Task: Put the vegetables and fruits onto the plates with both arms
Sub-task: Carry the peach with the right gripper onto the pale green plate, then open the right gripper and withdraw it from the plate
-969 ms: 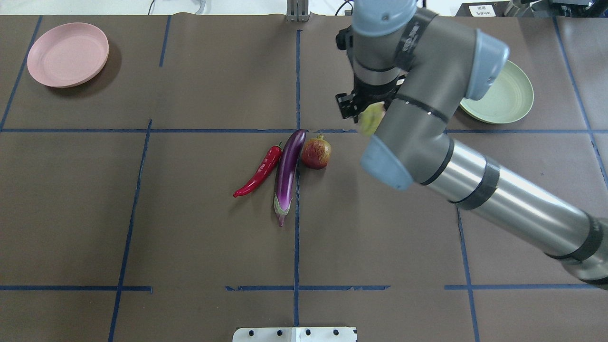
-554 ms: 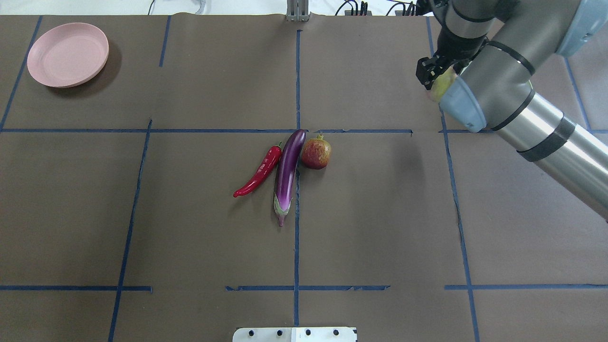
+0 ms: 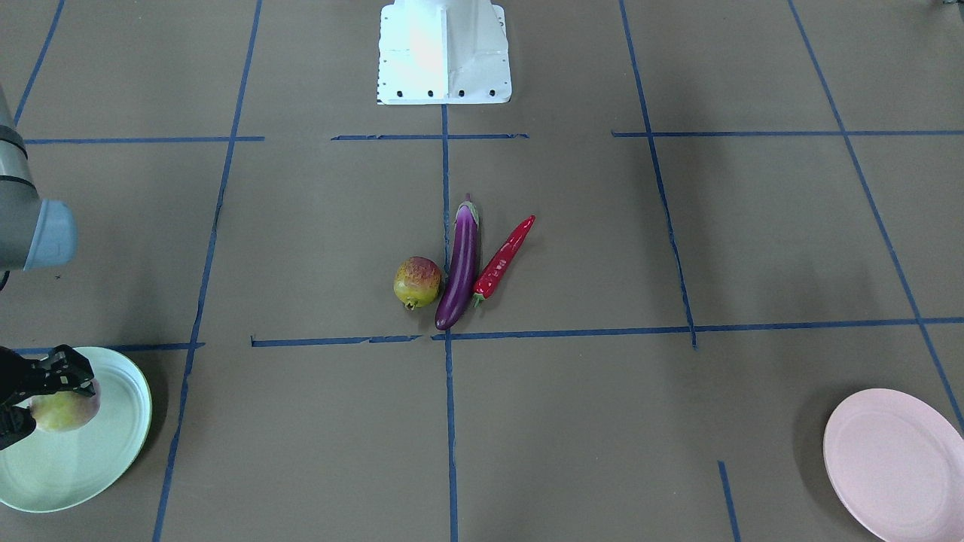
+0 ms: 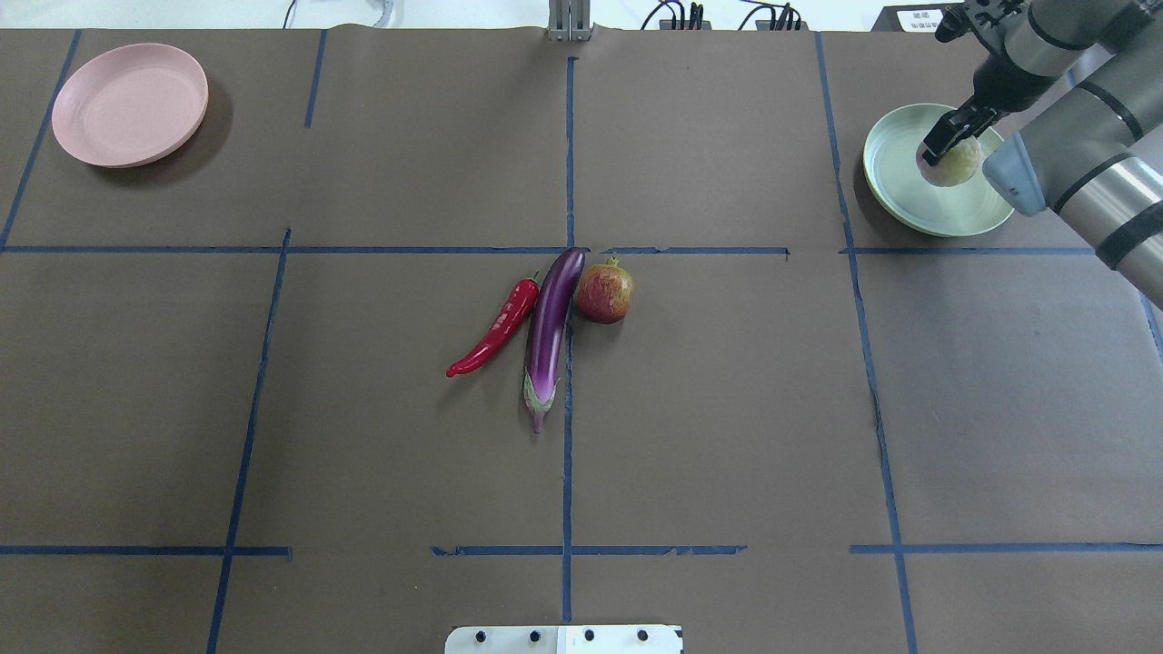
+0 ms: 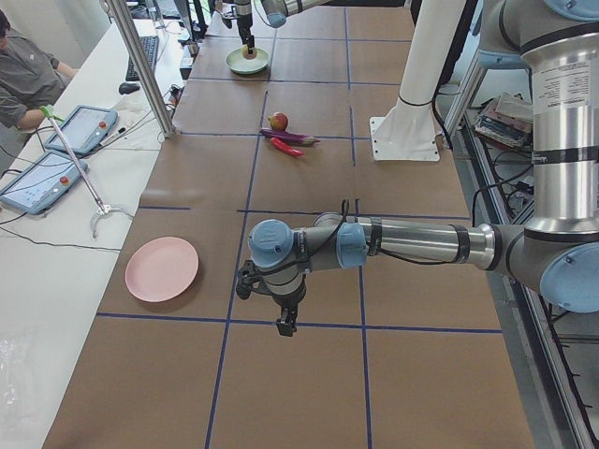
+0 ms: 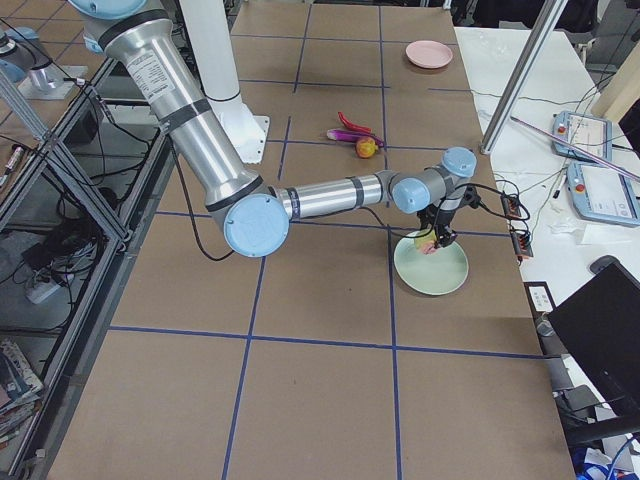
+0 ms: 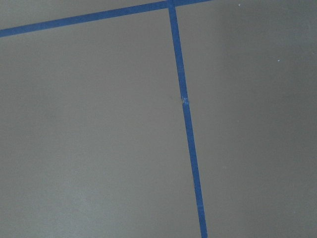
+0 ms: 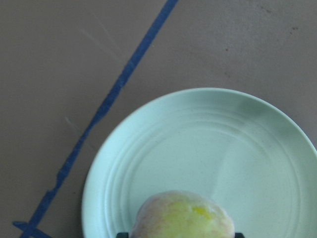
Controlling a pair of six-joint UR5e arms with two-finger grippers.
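Note:
My right gripper (image 4: pixel 945 147) is shut on the pale green-pink fruit (image 4: pixel 954 164) and holds it just over the mint green plate (image 4: pixel 889 198). The right wrist view shows the fruit (image 8: pixel 183 215) above the plate (image 8: pixel 198 124). The purple eggplant (image 4: pixel 550 331), the red chili (image 4: pixel 495 331) and the yellow-red fruit (image 4: pixel 606 292) lie together at mid-table. The pink plate (image 4: pixel 130 104) sits empty at the far left. My left gripper (image 5: pixel 281 313) shows only in the exterior left view, well above bare table near the pink plate (image 5: pixel 162 268). I cannot tell if it is open.
The white base block (image 4: pixel 563 639) is at the near edge. Blue tape lines cross the brown table. A side table with tablets (image 5: pixel 56 159) and a metal post (image 5: pixel 140 65) stand beyond the far edge.
My right arm has carried the pale fruit from near the table's middle rightward to over the green plate. The other produce has not moved.

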